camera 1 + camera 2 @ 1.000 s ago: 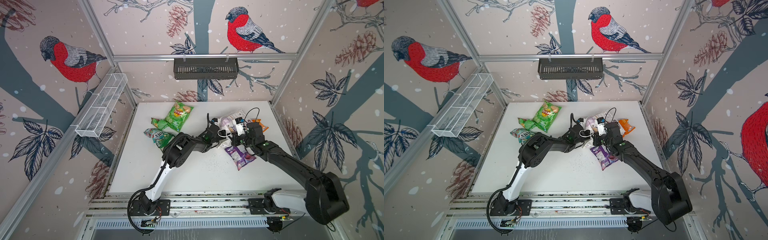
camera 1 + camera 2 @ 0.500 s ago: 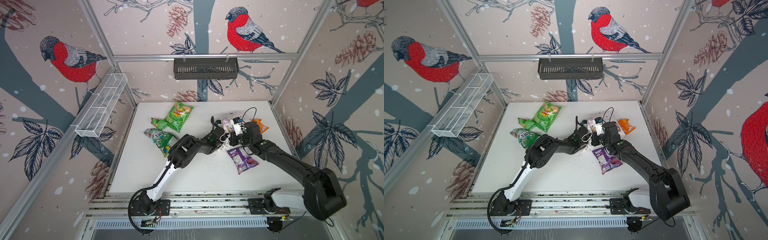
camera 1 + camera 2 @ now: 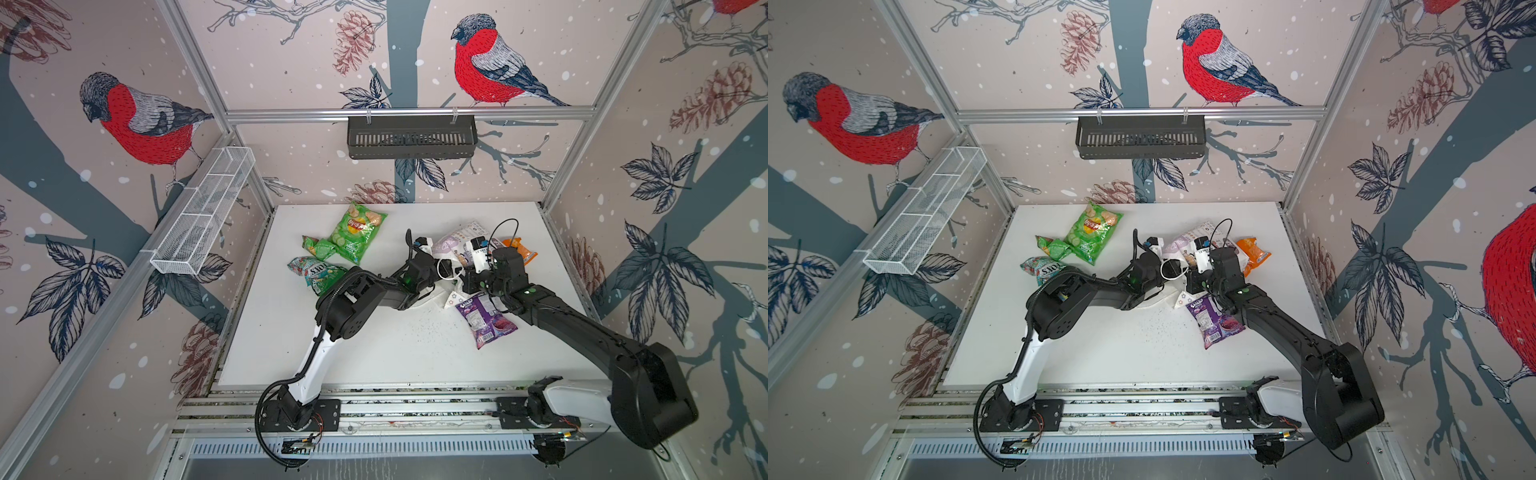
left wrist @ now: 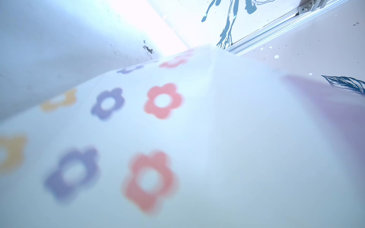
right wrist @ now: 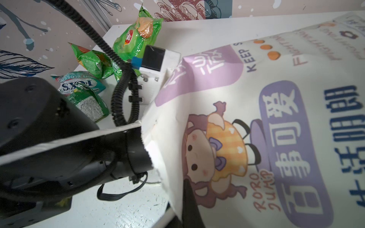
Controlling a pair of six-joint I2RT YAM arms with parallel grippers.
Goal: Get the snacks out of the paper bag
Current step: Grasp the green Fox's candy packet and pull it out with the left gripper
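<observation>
You hold: paper bag, rim pinched in your right end effector; left end effector hidden inside it, closed. One purple packet right of centre, on counter.

left pincer hidden inside, paper bag blurred

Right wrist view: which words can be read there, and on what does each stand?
"RORO JUMP": paper bag.
"KEEP S", cut off: paper bag.
"FIGHTING": paper bag.
"FOX'S": teal packet.
Chinese characters, large and clear: paper bag.
Logo on green chip bag: Lay's.
Small print on the packets: too small.
</observation>
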